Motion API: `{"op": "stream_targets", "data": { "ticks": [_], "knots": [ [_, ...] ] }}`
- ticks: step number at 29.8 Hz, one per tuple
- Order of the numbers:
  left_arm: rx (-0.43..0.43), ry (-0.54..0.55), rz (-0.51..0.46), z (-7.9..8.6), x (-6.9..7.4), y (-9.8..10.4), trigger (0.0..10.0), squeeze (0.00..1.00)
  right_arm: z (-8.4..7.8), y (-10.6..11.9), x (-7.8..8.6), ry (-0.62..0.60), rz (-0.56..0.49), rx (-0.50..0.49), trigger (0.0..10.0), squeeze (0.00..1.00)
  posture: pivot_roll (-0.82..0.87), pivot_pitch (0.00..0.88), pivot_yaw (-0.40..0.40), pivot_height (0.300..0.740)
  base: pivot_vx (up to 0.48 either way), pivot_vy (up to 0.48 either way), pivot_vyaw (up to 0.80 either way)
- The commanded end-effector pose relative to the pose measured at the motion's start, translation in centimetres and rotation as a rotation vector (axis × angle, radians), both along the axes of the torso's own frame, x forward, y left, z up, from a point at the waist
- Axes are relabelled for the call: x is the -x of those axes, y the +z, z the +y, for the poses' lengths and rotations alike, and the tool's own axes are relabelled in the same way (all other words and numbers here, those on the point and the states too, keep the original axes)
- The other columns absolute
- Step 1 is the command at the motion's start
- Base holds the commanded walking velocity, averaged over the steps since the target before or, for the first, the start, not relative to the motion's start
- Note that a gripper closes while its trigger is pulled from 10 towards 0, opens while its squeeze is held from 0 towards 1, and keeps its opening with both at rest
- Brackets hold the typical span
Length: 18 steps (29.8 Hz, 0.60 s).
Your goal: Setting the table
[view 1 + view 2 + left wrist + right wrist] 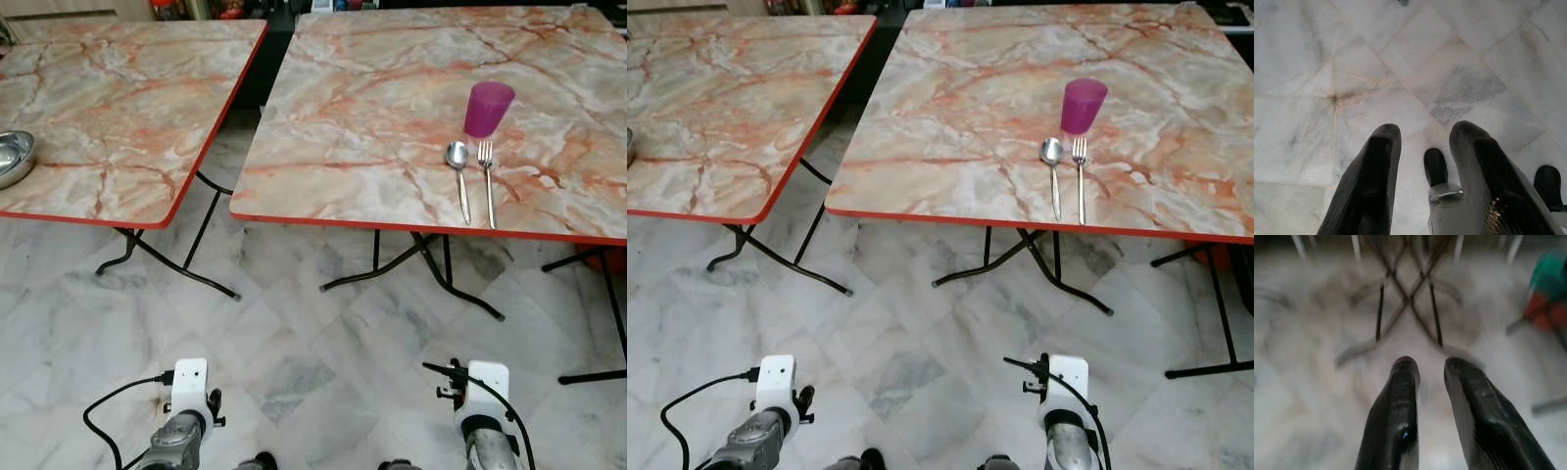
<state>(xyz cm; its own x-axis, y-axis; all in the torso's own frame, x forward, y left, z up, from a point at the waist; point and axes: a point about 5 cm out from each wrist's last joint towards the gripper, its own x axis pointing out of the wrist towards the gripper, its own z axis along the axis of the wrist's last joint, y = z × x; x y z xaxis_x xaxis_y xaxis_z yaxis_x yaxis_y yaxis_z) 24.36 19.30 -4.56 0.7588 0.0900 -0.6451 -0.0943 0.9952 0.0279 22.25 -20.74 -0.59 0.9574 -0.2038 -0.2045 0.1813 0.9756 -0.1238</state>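
**Place setting on the right bench, both arms hanging low**

The place setting sits on the right-hand bench in my left eye view: a purple cup, and just in front of it a spoon and fork lying side by side, long axes running from the cup toward the near red edge. The left-hand bench carries a metal bowl at its far left. I judge that bowl the likely next piece, and my left arm is the nearer one. A floor gap separates the two benches, too narrow to step between.

The right eye view shows the same layout, with bare marble to the left of the spoon for a bowl.

In the left wrist view, the left gripper points at the tiled floor, fingers spread and holding nothing.

The right wrist view is blurred; the right gripper has its fingers apart and empty, aimed at the bench's crossed legs.
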Motion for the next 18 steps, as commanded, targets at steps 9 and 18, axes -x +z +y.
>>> {"op": "stream_targets", "data": {
  "ticks": [9, 18],
  "knots": [
    [-0.02, 0.006, 0.011, 0.6, 0.3, -0.1, 10.0, 0.0, 1.4, 6.9, -1.0, 0.099, -0.239, 0.124, 10.0, 0.0, -0.2, 0.155, 0.111, 0.74, 0.0, 0.0, 0.0],
    [-0.009, 0.0, 0.004, 0.6, 0.1, 0.0, 10.0, 0.0, 1.7, 11.1, -5.8, 0.051, -0.263, 0.091, 10.0, 0.0, -0.19, 0.151, 0.107, 0.74, 0.035, 0.0, 0.0]
  ]
}}
